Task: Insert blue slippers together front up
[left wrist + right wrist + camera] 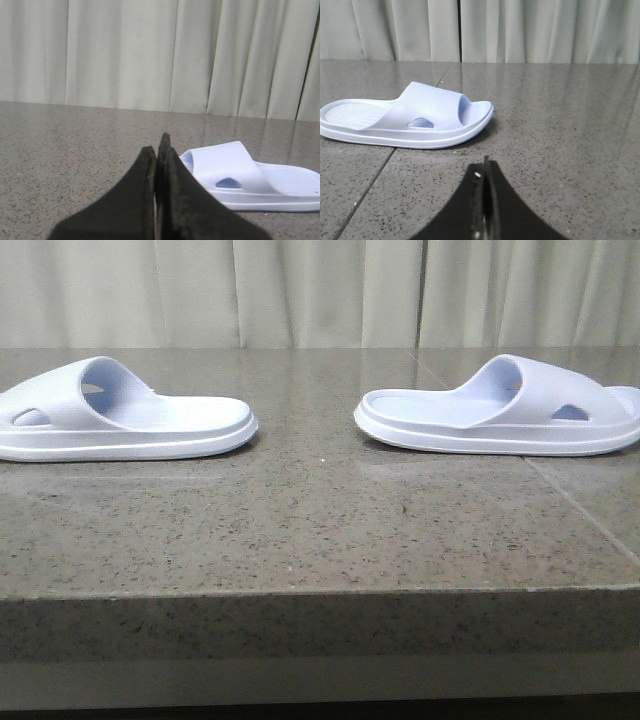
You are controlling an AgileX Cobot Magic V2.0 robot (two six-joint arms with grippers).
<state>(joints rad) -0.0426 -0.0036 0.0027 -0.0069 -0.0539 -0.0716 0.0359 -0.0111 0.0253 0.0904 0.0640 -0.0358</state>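
Note:
Two blue slippers lie flat and apart on the speckled stone table, soles down, heels pointing at each other. In the front view one slipper (120, 420) is at the left and the other (500, 410) at the right, with a wide gap between them. Neither gripper shows in that view. My left gripper (157, 149) is shut with nothing in it, low over the table, a slipper (250, 175) beyond and beside it. My right gripper (485, 167) is shut and empty too, a little short of a slipper (410, 120).
The table's front edge (320, 590) runs across the front view, with a drop below it. A thin seam (580, 510) crosses the stone near the right slipper. A pale curtain (320, 290) hangs behind the table.

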